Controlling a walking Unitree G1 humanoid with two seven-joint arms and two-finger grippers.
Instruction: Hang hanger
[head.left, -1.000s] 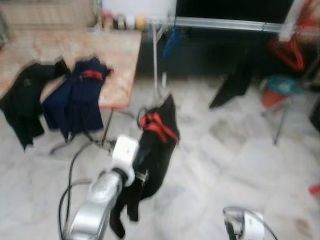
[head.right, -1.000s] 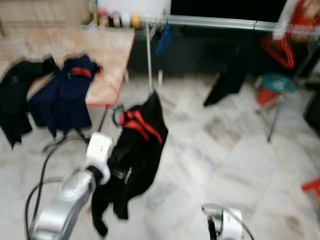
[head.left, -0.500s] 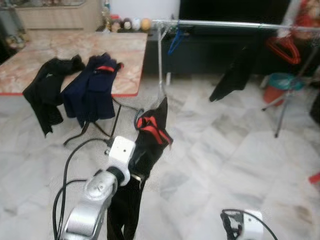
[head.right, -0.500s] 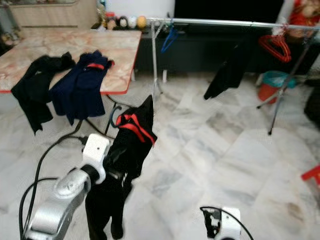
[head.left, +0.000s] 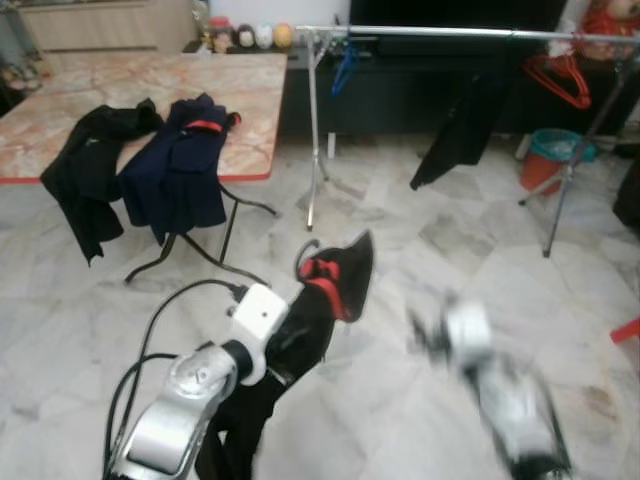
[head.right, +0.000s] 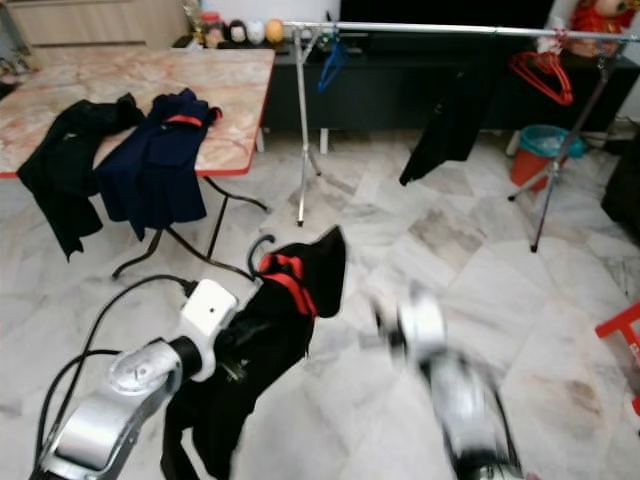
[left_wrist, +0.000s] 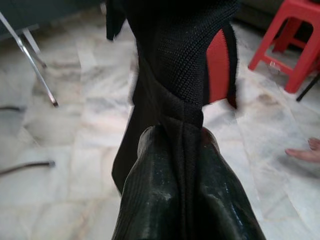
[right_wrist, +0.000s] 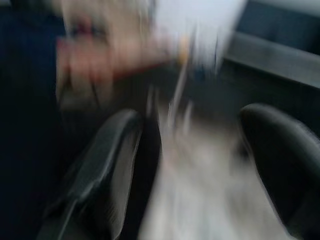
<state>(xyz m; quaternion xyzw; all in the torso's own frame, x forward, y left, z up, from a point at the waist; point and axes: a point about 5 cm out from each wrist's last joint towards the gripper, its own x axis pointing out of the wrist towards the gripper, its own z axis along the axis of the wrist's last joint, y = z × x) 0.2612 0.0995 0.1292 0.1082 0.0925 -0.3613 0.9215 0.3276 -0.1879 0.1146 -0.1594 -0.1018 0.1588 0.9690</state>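
A black garment (head.left: 340, 285) on a hanger (head.left: 322, 275), its dark hook (head.left: 303, 256) sticking up, hangs from my left gripper (head.left: 288, 348), which is shut on the cloth low in front of me. In the left wrist view the fingers (left_wrist: 165, 200) pinch the black knit below the garment's red strip (left_wrist: 218, 65). My right gripper (right_wrist: 192, 170) is open, its arm (head.left: 480, 370) raised and blurred to the right of the garment. The silver clothes rail (head.left: 450, 33) runs across the far side.
On the rail hang a black garment (head.left: 455, 135), a blue hanger (head.left: 345, 68) and red hangers (head.left: 560, 80). A marble-topped table (head.left: 250, 100) at left carries a black garment (head.left: 85, 170) and a navy one (head.left: 180, 170). A teal bin (head.left: 555, 150) and a red stool (head.right: 622, 335) stand at right.
My right arm has swung up from the bottom edge into the middle of the picture. The left gripper has carried the hung garment slightly back and right. The camera shifted too.
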